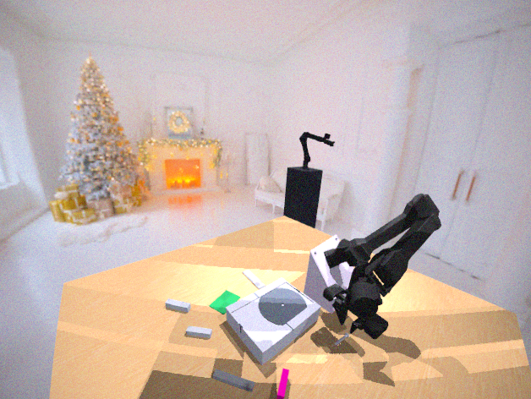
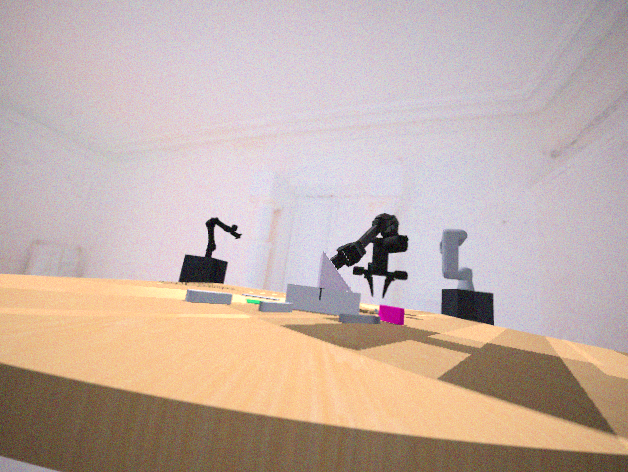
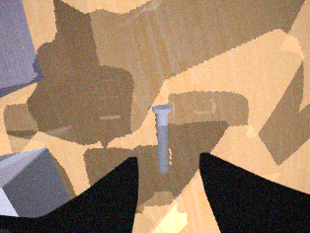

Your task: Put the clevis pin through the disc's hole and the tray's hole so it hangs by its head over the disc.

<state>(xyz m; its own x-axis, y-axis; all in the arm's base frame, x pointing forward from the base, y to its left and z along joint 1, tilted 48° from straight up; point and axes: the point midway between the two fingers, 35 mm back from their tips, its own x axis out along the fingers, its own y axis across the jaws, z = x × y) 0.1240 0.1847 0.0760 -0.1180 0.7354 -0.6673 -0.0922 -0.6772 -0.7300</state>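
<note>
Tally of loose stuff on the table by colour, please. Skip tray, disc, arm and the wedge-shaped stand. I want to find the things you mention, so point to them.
Magenta block (image 1: 282, 383) (image 2: 391, 314): 1
Green square (image 1: 225, 301) (image 2: 253, 301): 1
Grey bars (image 1: 232, 379) (image 2: 358, 318): 3
White strip (image 1: 253, 278): 1
Steel pin (image 1: 342, 339) (image 3: 163, 143): 1
Total: 7

Matt black, plastic-looking surfaces cover the robot arm's gripper (image 1: 347, 327) (image 2: 378, 295) (image 3: 168, 163), while in the wrist view the clevis pin of smooth grey steel (image 1: 342, 339) (image 3: 163, 140) has a dull metal look at the centre. At nine o'clock from the gripper in the top view, the pale grey rectangular tray (image 1: 262, 353) (image 2: 323, 299) looks smooth and satin, and the darker grey round aluminium disc (image 1: 274, 315) in it looks smooth too; beneath them, the light tan table (image 1: 106, 308) (image 2: 228, 365) shows fine, streaky wood grain.
</note>
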